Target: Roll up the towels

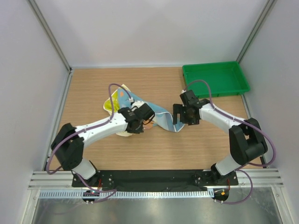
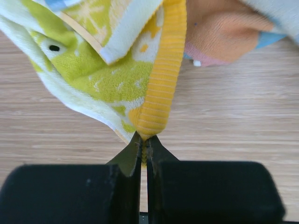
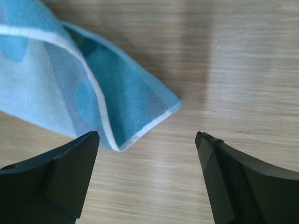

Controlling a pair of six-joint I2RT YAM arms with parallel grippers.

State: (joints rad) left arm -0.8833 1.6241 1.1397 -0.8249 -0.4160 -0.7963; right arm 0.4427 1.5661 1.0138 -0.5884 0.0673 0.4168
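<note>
- Pinched tight in the left gripper (image 2: 144, 140): orange hem of the yellow towel (image 2: 103, 79), crumpled on the table (image 2: 233, 116)
- Spread wide, holding nothing: right gripper (image 3: 147, 140), just short of the blue towel (image 3: 70, 79) corner, mid-table

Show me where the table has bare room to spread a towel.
The middle is crowded: the yellow towel and blue towel bunch there with the left tool and right tool. Bare table lies behind them along the back wall, left of the green tray, and in front of them along the near edge.
</note>
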